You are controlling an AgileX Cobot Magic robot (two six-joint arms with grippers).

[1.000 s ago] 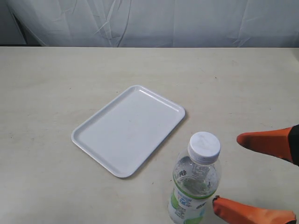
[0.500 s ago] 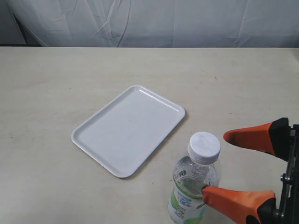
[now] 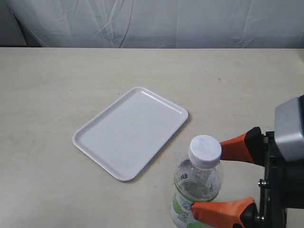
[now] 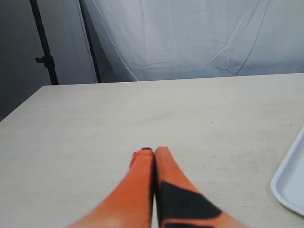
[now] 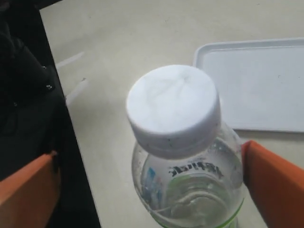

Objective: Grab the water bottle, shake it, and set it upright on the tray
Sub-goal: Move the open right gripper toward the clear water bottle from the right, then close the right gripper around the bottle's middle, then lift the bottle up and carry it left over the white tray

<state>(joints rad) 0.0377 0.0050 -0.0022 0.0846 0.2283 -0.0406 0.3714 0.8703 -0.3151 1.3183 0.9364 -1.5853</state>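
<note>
The water bottle (image 3: 195, 184) stands upright on the table near the front edge, clear, with a white cap and a green and blue label. The white tray (image 3: 130, 133) lies flat and bare to its left, apart from it. My right gripper (image 3: 207, 179) is open, its orange fingers (image 3: 233, 148) on either side of the bottle's upper body. In the right wrist view the bottle (image 5: 183, 142) fills the gap of the right gripper (image 5: 148, 154); one finger is at its shoulder, the other stands apart. My left gripper (image 4: 149, 151) is shut and empty over bare table.
White cloth hangs behind the beige table (image 3: 71, 76). A corner of the tray (image 4: 290, 186) shows beside the left gripper. In the right wrist view the tray (image 5: 256, 85) lies beyond the bottle, and the table's edge drops off into dark space.
My right gripper has moved left from the frame's edge until its open fingers straddle the bottle. The bottle's cap has shifted slightly left. The tray has not moved.
</note>
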